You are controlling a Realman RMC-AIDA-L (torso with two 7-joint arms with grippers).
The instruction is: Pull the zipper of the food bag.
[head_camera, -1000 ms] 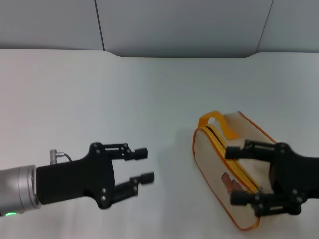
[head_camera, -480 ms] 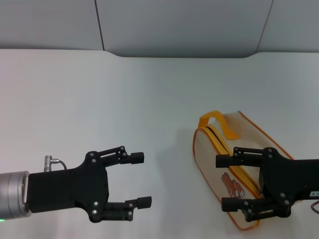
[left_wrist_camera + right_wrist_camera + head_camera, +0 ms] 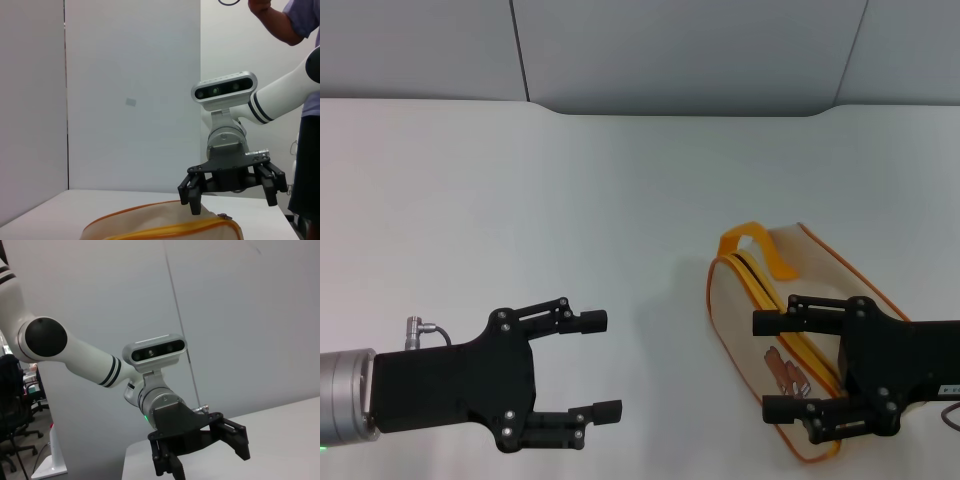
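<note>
Beige fabric food bag (image 3: 782,335) lies on the white table (image 3: 620,200) at your right, orange zipper (image 3: 790,325) running along its top; the right gripper (image 3: 782,367) hangs spread over its near half, nothing pinched. The silver pull tab (image 3: 223,216) probably sits near those fingers, so descend slowly and pinch it alone. The left gripper (image 3: 597,365), spread and well apart, could brace the bag.

Black left gripper (image 3: 601,364), silver wrist, white arm w/ black bands
</note>
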